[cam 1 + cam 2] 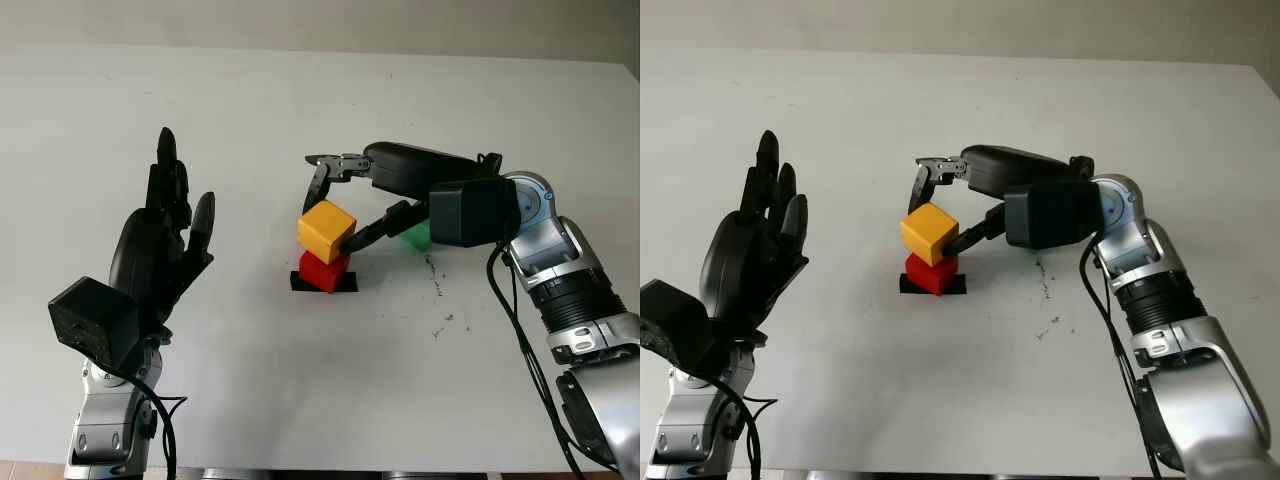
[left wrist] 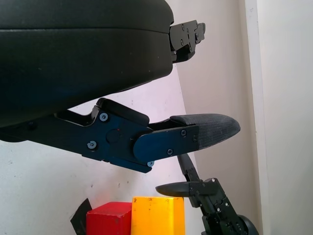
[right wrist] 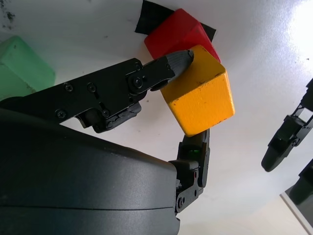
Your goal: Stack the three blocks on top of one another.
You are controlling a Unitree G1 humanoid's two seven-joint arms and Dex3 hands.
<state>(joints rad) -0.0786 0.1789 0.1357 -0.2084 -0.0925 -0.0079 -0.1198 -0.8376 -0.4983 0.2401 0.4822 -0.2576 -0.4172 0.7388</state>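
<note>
White and bare, the surface [image 1: 300, 380] in front of me carries a small black patch [image 1: 346, 284] near its middle, and the red block [image 1: 322, 270] sits on that patch. My right robot hand [image 1: 338, 205] reaches in from 3 o'clock and has its fingers closed on the yellow block [image 1: 327, 230], one finger pressed on the near side and another behind it. The yellow block sits on the red one, tilted and turned a little, so I judge it placed but not yet squared or let go. The green block [image 1: 417, 236] lies on the surface just past my right wrist, at about 3 o'clock from the stack, untouched. My left robot hand [image 1: 165, 235] is open, raised at 9 o'clock, well apart from the blocks. One block is stacked; releasing it and adding the green one remain.
</note>
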